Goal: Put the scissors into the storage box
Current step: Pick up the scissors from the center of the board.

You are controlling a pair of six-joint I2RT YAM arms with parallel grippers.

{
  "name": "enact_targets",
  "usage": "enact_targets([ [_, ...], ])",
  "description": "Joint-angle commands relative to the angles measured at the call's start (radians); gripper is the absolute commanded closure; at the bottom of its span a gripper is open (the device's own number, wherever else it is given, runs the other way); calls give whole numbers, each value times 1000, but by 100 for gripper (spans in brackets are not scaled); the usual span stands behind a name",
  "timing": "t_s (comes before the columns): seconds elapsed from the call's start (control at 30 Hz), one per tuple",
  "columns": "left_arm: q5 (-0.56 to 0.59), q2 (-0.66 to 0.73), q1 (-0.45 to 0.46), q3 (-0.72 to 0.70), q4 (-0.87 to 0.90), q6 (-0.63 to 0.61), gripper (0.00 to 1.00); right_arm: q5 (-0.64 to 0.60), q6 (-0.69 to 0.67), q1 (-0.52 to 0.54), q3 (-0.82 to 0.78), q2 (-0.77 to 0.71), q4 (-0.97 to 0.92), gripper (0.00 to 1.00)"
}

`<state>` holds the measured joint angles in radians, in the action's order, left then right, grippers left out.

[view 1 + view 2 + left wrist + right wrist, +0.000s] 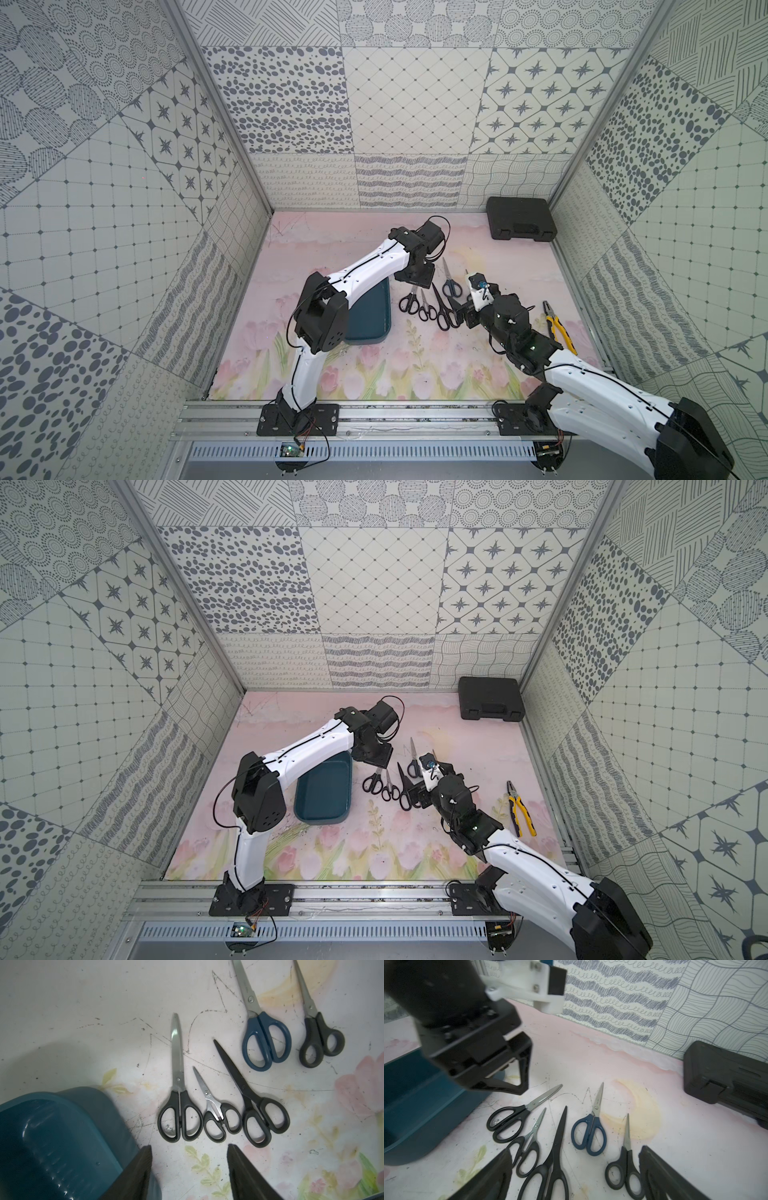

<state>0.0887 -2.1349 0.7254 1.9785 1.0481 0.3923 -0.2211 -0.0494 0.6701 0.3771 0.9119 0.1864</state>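
Five pairs of scissors (pixel 178 1064) flat on the flowered mat (pixel 104 1022), none in the storage box (pixel 97 1109). Three black-handled pairs side by side just ahead of the left pincer (pixel 189 1147); the blue-handled pair (pixel 259 1022) and a small black pair (pixel 313 1024) farther ahead, toward the right pincer (pixel 575 1151). Left pincer hovering, jaws partly apart, gripping nothing. One teal storage box just beside it, on the side away from the right pincer. Right pincer spread wide and empty, well above the handles nearest it. One pair of yellow-handled pliers (pixel 555 324) off to its right; one black case (pixel 519 222) well ahead on that same side.
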Motion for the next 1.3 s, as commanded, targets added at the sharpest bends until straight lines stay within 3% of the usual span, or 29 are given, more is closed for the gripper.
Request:
enact_targets([
  [0.0, -55, -132, 12, 118, 152, -3, 38, 3, -40, 5, -25, -26, 95, 3],
  [0.23, -31, -139, 7, 35, 130, 6, 41, -84, -40, 6, -92, -115, 149, 3],
  [0.37, -39, -152, -2, -9, 119, 3, 43, 55, -29, 5, -136, -171, 185, 3],
  [0.5, -39, -148, -19, -49, 96, 3, 44, 179, 6, 5, -138, -119, 177, 3],
  [1.07, -68, -183, -24, -95, 51, 5, 58, 142, 20, 5, -154, -35, 258, 3],
  [1.13, -67, -183, -21, -111, 39, 5, 63, 140, 20, 6, -152, -30, 260, 3],
  [1.27, -75, -198, -21, -121, 27, 2, 63, 131, 24, 6, -155, -30, 265, 4],
])
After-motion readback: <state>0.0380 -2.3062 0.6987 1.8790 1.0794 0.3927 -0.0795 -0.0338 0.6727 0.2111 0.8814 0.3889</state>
